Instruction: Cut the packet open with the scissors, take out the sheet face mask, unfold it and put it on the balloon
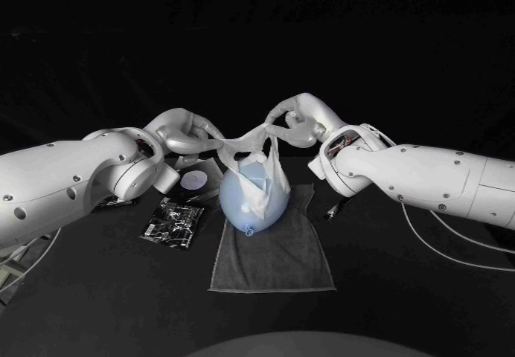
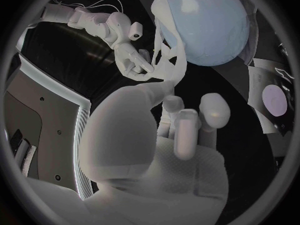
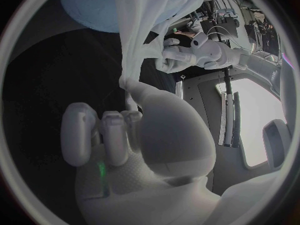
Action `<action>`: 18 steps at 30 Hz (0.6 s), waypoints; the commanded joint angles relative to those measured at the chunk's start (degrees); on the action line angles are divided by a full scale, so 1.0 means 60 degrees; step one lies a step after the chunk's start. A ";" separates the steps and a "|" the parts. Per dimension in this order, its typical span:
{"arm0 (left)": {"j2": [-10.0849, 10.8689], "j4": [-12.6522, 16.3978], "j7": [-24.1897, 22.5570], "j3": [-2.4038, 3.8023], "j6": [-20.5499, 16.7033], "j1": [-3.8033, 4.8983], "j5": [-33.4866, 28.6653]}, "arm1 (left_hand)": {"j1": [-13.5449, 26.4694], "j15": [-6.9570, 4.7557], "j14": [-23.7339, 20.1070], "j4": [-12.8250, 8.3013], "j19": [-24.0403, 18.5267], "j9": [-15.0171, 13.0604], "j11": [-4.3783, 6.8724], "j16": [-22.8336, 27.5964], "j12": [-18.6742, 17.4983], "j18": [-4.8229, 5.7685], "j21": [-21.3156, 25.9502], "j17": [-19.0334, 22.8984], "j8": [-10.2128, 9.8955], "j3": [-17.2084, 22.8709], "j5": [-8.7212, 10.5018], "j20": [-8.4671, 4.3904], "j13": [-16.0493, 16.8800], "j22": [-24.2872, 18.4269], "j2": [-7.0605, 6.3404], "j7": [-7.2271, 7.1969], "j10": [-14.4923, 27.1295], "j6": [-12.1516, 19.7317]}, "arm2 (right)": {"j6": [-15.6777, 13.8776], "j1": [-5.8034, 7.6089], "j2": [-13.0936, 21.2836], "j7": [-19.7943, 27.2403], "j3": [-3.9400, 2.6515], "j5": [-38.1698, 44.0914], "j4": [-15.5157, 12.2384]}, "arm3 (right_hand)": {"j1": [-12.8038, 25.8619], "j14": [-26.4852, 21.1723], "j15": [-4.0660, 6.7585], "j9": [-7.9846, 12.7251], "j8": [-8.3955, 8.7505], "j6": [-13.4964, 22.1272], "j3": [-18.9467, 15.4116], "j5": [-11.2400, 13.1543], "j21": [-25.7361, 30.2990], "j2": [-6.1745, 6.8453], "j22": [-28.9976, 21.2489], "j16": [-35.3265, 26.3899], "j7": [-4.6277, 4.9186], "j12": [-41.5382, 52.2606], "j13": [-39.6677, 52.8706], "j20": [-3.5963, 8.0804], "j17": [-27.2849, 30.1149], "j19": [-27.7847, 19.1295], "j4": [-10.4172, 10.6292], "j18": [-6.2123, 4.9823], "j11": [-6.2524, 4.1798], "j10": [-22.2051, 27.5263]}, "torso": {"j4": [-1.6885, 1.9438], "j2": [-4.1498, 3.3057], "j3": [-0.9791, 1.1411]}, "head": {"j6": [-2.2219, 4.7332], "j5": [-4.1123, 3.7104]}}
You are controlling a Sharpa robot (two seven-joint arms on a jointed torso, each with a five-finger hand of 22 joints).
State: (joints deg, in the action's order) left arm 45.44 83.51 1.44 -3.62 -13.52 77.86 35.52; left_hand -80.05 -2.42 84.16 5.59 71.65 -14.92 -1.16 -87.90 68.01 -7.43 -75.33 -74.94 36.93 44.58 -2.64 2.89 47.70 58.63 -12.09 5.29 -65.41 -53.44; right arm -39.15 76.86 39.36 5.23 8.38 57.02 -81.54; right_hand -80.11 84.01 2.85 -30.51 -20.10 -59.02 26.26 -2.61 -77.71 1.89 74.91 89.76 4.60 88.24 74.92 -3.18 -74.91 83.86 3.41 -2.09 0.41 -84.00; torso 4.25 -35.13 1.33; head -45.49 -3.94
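Here's the risky bit: the sheet face mask [image 1: 261, 152] looks open but partly creased rather than spread flat; lowered like that, I'd guess it lands folded on itself; pull too hard and it could slip out of 1 pinch or tear. The left hand [image 1: 193, 135] is clamped on the mask's left end, the right hand [image 1: 298, 119] on its right end, both raised at the far side. The mask sags between the 2; its tail drapes onto the far end of the balloon [image 1: 252, 199], which lies on the grey towel [image 1: 274, 256]. A sideways nudge might roll it. The cut packet [image 1: 172, 222] sits left of the balloon.
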 commanded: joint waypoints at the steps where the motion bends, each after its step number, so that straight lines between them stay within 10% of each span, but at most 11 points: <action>1: -0.0052 -0.0034 0.0467 -0.0006 0.0455 0.0004 0.0205 | 0.0057 0.0019 0.0434 -0.0085 0.0033 -0.0713 -0.0002 -0.0002 -0.0036 0.0171 -0.0039 -0.1087 0.0041 0.0002 -0.0034 0.0043 -0.0019 -0.0014 0.0064 0.0046 0.0053 0.0025 | 0.0483 -0.0015 -0.0090 -0.0208 0.0008 -0.0076 0.0131 | 0.0092 0.0999 0.0044 -0.0194 -0.0064 0.0097 0.0076 -0.0031 0.0069 0.0011 0.1928 0.0041 0.0012 -0.0078 0.2305 0.0038 -0.2514 0.0199 -0.0007 -0.0088 -0.0002 -0.0777 | 0.0005 -0.0006 0.0000 | 0.0015 -0.0001; 18: -0.0297 -0.0227 0.1112 -0.0068 -0.0882 -0.0131 0.0223 | 0.0172 0.0036 0.0440 -0.0107 0.0001 -0.0748 -0.0021 -0.0004 -0.0062 0.0161 -0.0014 -0.1106 0.0069 -0.0029 -0.0031 0.0058 -0.0067 -0.0063 0.0103 0.0068 0.0102 0.0097 | 0.0893 -0.0199 -0.0586 -0.0732 0.0061 0.0323 0.0992 | 0.0186 0.0999 0.0023 -0.0224 -0.0116 0.0192 0.0172 -0.0031 0.0269 0.0019 0.1873 0.0041 0.0032 -0.0243 0.2214 0.0019 -0.2514 0.0114 -0.0047 -0.0128 0.0019 -0.0675 | 0.0005 -0.0001 -0.0003 | -0.0061 0.0021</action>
State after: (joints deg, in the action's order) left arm 43.85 82.26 6.20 -4.06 -15.73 77.12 36.32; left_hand -79.39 -2.42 84.15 5.26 71.64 -14.93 -1.26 -87.85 67.72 -7.43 -75.33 -74.94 37.17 44.58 -2.43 2.89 47.29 58.34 -11.74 5.46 -65.32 -53.20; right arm -35.61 75.72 35.96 2.42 8.75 57.23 -75.81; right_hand -79.51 84.00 2.85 -31.69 -20.43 -58.22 26.91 -2.50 -76.38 1.88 74.95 89.80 4.81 87.05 74.95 -3.19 -74.95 83.85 3.07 -2.09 0.41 -84.00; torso 4.28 -35.17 1.32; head -45.77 -3.85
